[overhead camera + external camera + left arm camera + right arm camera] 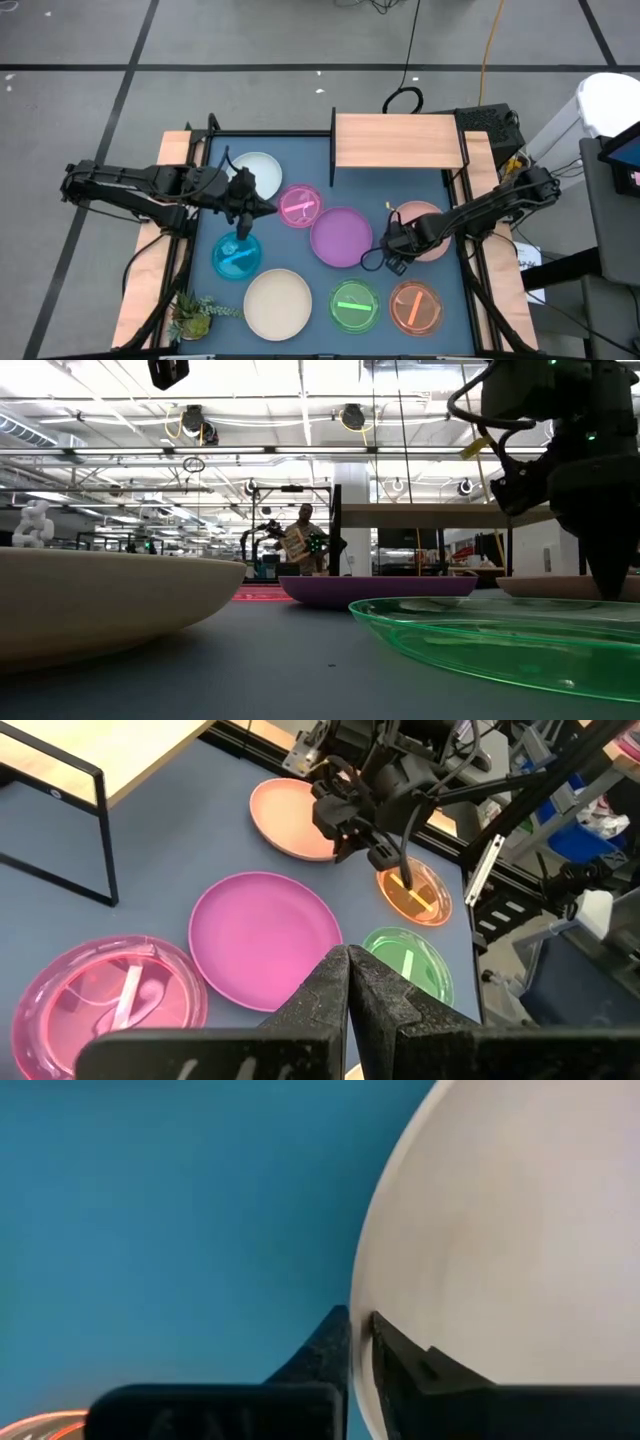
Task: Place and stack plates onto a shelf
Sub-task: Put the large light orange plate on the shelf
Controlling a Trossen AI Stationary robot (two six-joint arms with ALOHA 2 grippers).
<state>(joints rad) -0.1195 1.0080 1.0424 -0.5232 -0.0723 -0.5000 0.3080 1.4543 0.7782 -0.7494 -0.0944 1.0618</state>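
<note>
Right gripper (360, 1342) pinches the salmon plate's (432, 222) rim; left gripper (348, 982), fingers together, hovers beside the pink dish (300, 206).

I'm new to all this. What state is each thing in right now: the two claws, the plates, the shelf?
left gripper: shut, empty, above the table.
right gripper: shut on the salmon pink plate's rim.
salmon pink plate: on the table, rim gripped.
purple plate: on the table, unstacked.
cream plate: same.
white-blue plate: same.
pink plate: same.
teal plate: same.
green plate: same.
orange plate: same.
shelf: no plates on it.
</note>
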